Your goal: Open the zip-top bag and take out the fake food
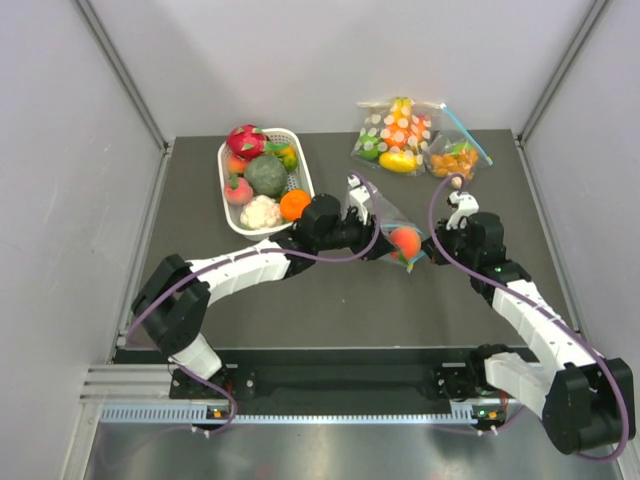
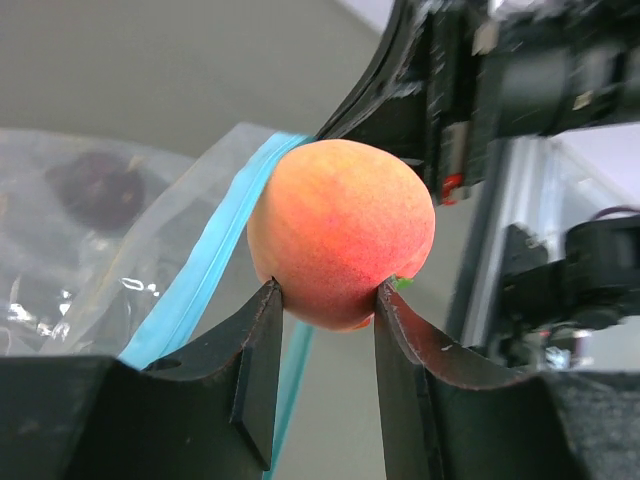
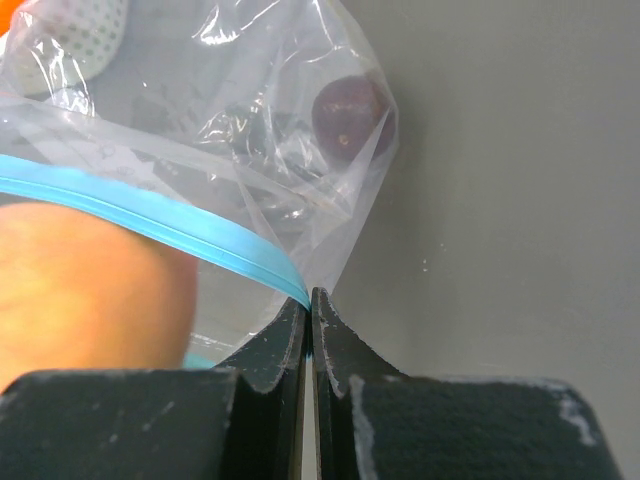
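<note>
1. Far left, a white basket (image 1: 221, 170) holds toy produce.
2. Centre: the left gripper (image 2: 328, 295), fingers partly spread, clamps a peach (image 2: 340, 225) by its lower sides at the mouth of the zip-top bag (image 3: 250, 150). The round fruit looks smooth, rigid and probably light, so it could squirt free. A hold across its widest part looks safest.
3. The bag, mid-table between the two arms, is thin, crinkly and limp, with a dark round piece (image 3: 348, 112) inside. Its teal zip strip (image 3: 180, 232) looks like the one firm edge worth pinching.
4. Right: the right gripper (image 3: 311, 300), fingers closed tight, pinches that strip.
</note>
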Controlling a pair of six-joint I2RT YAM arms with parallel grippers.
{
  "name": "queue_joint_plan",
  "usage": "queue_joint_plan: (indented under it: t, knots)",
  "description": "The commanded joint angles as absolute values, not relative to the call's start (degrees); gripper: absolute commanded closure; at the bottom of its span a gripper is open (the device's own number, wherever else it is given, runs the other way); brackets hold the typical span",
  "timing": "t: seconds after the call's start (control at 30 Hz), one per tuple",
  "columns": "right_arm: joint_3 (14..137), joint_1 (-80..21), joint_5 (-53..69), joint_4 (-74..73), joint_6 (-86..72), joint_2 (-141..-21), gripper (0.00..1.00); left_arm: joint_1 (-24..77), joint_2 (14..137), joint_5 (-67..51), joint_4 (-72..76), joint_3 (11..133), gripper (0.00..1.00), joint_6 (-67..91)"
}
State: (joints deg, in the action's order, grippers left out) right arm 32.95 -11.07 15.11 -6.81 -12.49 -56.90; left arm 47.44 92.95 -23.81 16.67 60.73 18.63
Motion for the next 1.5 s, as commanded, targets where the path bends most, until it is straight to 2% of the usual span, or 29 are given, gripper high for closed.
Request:
queue_joint_plan:
  t: [0.0,0.23,0.47,0.57,0.73,1.0,1.33,1.47]
  knots:
    - [32.87,-10.19,14.59,-4.31,-11.87,-57.04,1.0,45.27,89.03,-31.71,27.94,59.51,0.89,25.65]
    - [32.78,-10.11,14.94,-4.04,-11.87,-57.22,1.0,44.82,89.47,-38.05,32.08,61.96,0.9,31.9]
    - [32.7,-10.11,15.21,-3.95,-12.04,-57.04,1.0,45.09,90.52,-39.02,31.29,63.9,0.91,33.92]
    - [32.52,-10.02,15.12,-4.04,-11.95,-56.69,1.0,45.09,89.56,-38.76,33.4,63.19,0.91,33.84]
    - [32.43,-10.02,15.21,-4.13,-12.04,-56.34,1.0,44.12,86.14,-33.32,25.95,65.91,0.91,28.92]
    - [32.34,-9.93,15.47,-4.13,-11.95,-55.81,1.0,34.64,81.31,-31.03,23.65,64.43,0.91,29.62]
    - [32.34,-9.67,16.0,-4.22,-11.95,-55.64,1.0,20.66,76.91,-14.34,10.29,62.76,0.92,24.01]
    - [32.34,-9.58,16.35,-3.96,-11.87,-55.98,1.0,18.37,77.87,2.76,5.98,62.93,0.92,17.41]
